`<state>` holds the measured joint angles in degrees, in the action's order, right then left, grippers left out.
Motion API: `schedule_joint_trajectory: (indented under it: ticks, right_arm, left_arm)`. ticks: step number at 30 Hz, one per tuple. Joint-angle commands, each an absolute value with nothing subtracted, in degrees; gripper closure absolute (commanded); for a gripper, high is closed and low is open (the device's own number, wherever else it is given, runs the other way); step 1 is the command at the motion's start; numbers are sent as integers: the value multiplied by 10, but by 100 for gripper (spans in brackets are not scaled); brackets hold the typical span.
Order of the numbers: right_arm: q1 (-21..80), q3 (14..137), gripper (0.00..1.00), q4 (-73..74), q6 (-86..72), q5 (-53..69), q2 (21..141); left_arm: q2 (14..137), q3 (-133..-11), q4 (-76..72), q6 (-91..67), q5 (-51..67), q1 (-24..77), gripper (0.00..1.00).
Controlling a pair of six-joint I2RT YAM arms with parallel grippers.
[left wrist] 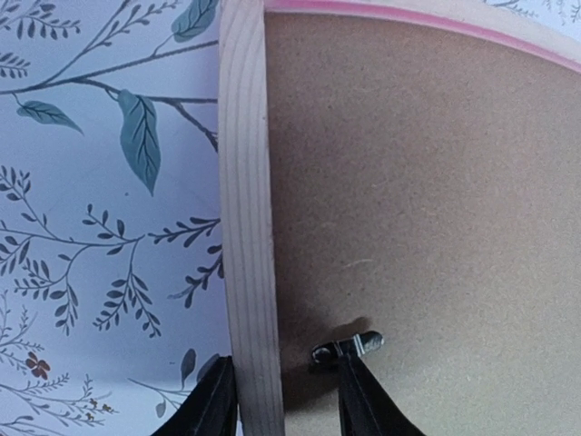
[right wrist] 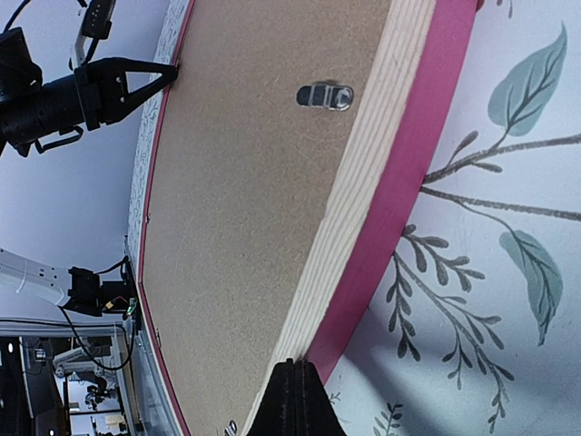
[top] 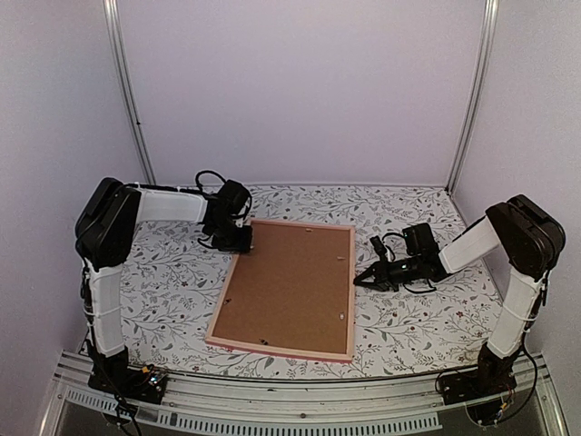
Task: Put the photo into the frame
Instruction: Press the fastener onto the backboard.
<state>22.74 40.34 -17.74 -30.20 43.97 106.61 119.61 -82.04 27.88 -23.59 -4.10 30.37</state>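
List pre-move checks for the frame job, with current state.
1. Frame flat, back side up: ok.
2. Left tool open, straddling the far-left rail: ok.
3. Its inner finger at the clip; clip released: cannot tell.
4. Right tool shut, tip at the right rail: ok.
5. Backing board out of the frame: not ok.
6. Photo in view: not ok, no camera shows it.
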Motion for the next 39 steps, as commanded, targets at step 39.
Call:
schedule_joint_trajectory:
  ticks: [39]
  right_arm:
    - [218,366,100,-82,-302,345,1116]
  left_arm:
    - [1281,-861,249,-233,39,279,48]
